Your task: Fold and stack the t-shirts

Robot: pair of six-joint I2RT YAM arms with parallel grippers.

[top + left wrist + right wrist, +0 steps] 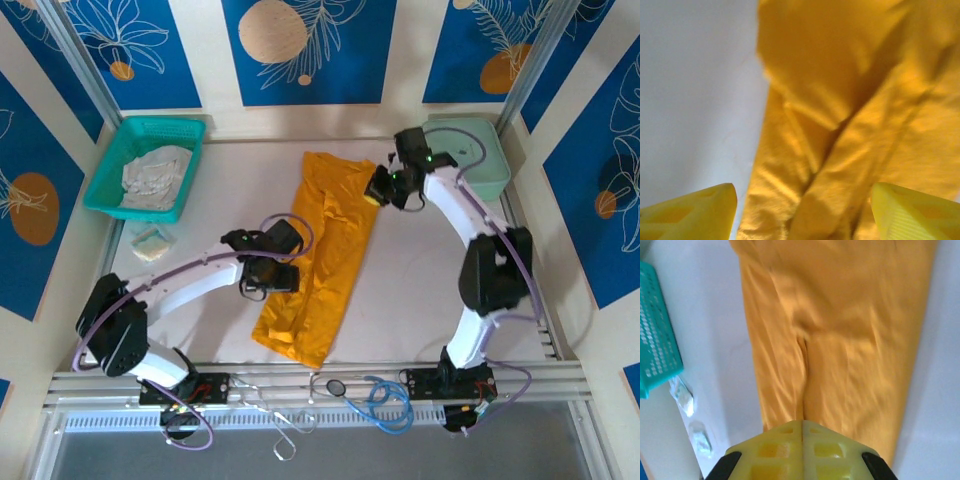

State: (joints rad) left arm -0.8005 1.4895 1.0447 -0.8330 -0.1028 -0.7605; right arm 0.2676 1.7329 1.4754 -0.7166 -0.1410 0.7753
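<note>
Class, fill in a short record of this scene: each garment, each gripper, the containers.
orange t-shirt: lies in a long folded strip mid-table
pale garment: crumpled in the teal basket, far left
left gripper: open, over the shirt's left edge
right gripper: shut, at the shirt's far right edge
mint-green case: far right corner

White arms point(190, 275), black joints, purple cables; fingers point(910, 215) apparently yellow.

Lab cell: aluminium frame point(560, 378), patterned panels point(300, 50)
</note>
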